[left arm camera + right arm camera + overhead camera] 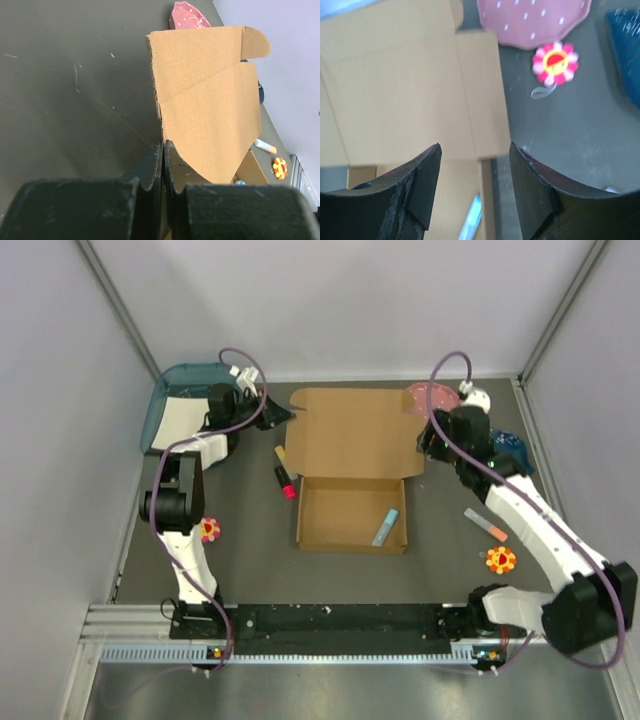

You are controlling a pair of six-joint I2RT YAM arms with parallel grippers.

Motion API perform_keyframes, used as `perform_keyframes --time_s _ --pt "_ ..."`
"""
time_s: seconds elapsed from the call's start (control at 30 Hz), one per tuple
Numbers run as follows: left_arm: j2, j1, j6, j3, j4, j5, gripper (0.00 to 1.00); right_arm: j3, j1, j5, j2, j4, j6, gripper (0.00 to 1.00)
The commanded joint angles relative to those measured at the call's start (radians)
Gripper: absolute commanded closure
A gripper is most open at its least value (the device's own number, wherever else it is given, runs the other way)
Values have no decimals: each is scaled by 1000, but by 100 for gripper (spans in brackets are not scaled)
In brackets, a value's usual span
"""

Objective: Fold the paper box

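The paper box [355,435] lies in the middle of the table, a brown cardboard mailer with its tray walls standing and its lid held up at a slant towards the back. My left gripper [278,417] is at the lid's left edge. In the left wrist view that gripper [164,147] is shut on the thin edge of the paper box [210,110], which rises between its fingers. My right gripper [432,440] hovers over the lid's right side flap. In the right wrist view it [475,150] stands open above the cardboard [395,90] with nothing between its fingers.
A light blue tube [385,527] lies inside the box tray. A teal tray [180,405] holding white paper is at the back left, a pink pouch [432,397] at the back right. A black-red marker [284,472], a yellow one, an orange pen [485,524] and three flower toys [209,530] [501,560] lie around.
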Motion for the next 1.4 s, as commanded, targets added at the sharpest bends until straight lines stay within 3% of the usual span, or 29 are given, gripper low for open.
perform_keyframes --time_s 0.0,0.13,0.23,0.33,0.63,1.37 --pt "-113 -31 58 -41 37 26 100 173 -105 -29 112 65 -155 40" --pt "-154 -58 132 -63 -5 -3 100 227 -238 -330 190 136 -172 38" --pt "-170 -74 153 -76 3 -26 100 226 -311 -481 248 179 -182 37" --pt "-182 -78 144 -101 24 -45 100 170 -326 -535 280 219 -188 38" --pt "-231 -78 161 -152 32 -137 100 -68 -325 -528 149 326 -161 39" --pt "-253 -100 169 -172 35 -143 100 71 -325 -560 369 351 -138 43"
